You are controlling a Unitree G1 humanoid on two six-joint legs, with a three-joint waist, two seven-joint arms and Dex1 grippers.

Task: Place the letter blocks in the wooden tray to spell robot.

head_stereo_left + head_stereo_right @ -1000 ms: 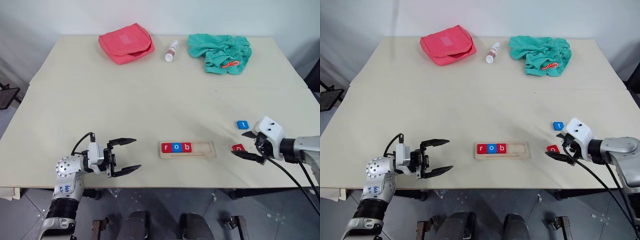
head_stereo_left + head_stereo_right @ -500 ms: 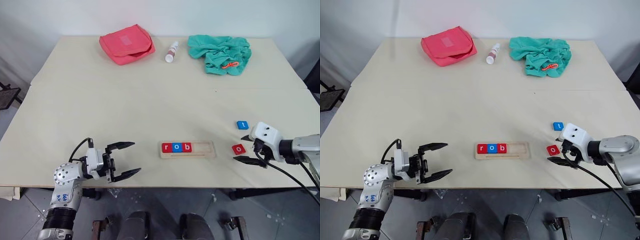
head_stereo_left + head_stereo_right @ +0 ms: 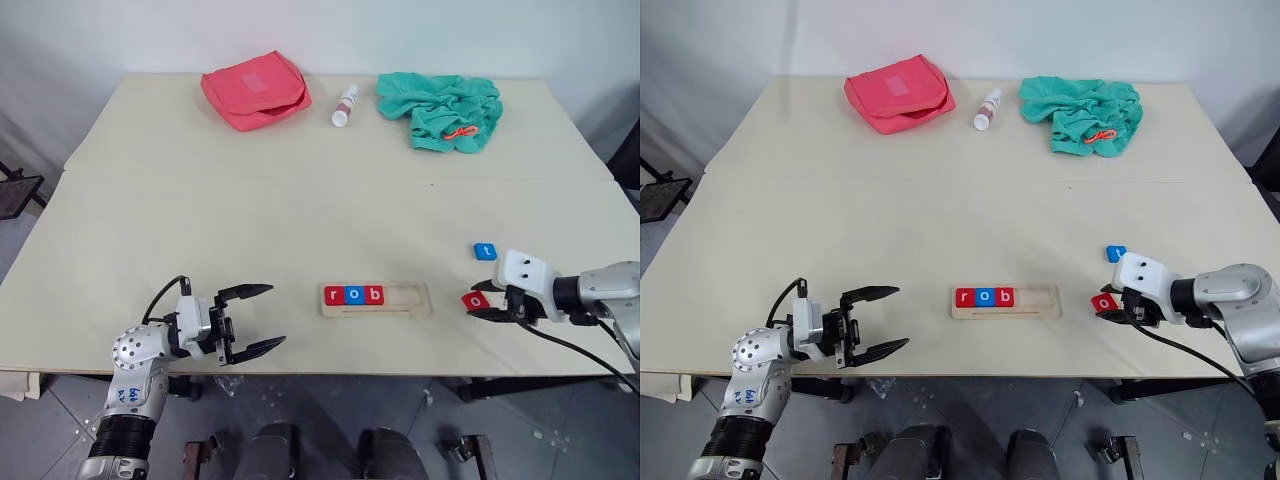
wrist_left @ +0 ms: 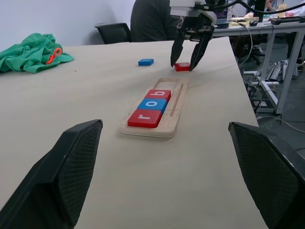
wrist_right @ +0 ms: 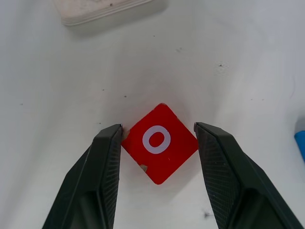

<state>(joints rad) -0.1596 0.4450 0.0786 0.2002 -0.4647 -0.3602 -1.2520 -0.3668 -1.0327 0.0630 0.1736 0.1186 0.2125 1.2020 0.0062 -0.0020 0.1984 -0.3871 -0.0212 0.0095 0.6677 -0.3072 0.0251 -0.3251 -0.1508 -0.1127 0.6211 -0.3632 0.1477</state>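
Right gripper point(image 5: 157, 143) has dropped around the red "o" block point(image 5: 159, 142) since a second ago, fingers narrowed to its corners, both pressing against them. Wooden tray point(image 3: 400, 299) holds r, o, b; blue "t" block point(image 3: 485, 251) lies just beyond. Left gripper point(image 3: 252, 320) hovers, fingers spread, empty.

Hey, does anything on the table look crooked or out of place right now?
The red o tile lies turned cornerwise between the right gripper's fingers, so they meet its corners, not its flat sides. The r, o, b tiles sit straight in the tray.
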